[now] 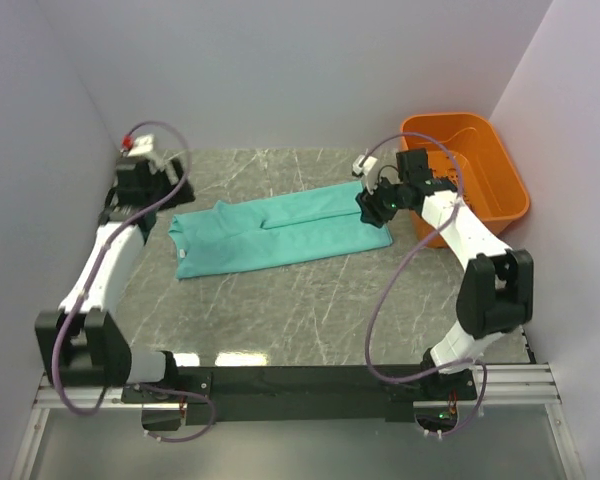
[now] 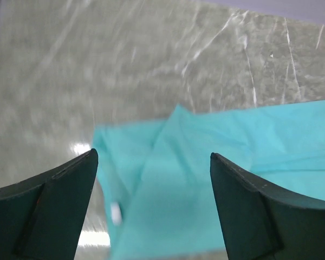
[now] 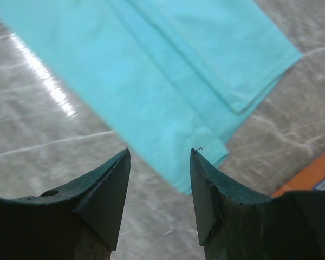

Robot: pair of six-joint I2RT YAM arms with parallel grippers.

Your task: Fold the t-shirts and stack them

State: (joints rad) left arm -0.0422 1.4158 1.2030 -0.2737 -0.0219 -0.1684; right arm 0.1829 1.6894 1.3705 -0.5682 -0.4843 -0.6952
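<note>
One teal t-shirt [image 1: 280, 232] lay on the table [image 1: 280, 320], a little toward the back edge. It stretched in a long strip from the left side to the right side. It looked folded the long way, with one layer lying on another. So I would say the long fold was done and the short fold was the job in hand. No second shirt was to be seen, so nothing could be stacked yet.

The left gripper [image 2: 153, 154] hung over the left end of the shirt, near the left edge of the table. Its two fingers stood wide apart. Nothing was between them, and they did not seem to touch the cloth.

The right gripper [image 3: 160, 151] hung over the right end of the shirt, close to the orange basket [image 1: 520, 195] in the back right corner. Its fingers were apart too, but not as wide as the left ones. It held nothing.

For the next move, I think a gripper would need to go down to its end of the shirt and pinch the cloth. Thin cloth lying flat is hard to pick up, so the fingers would have to press right down on the table. They would need to catch both layers, or the long fold could fall open.
</note>
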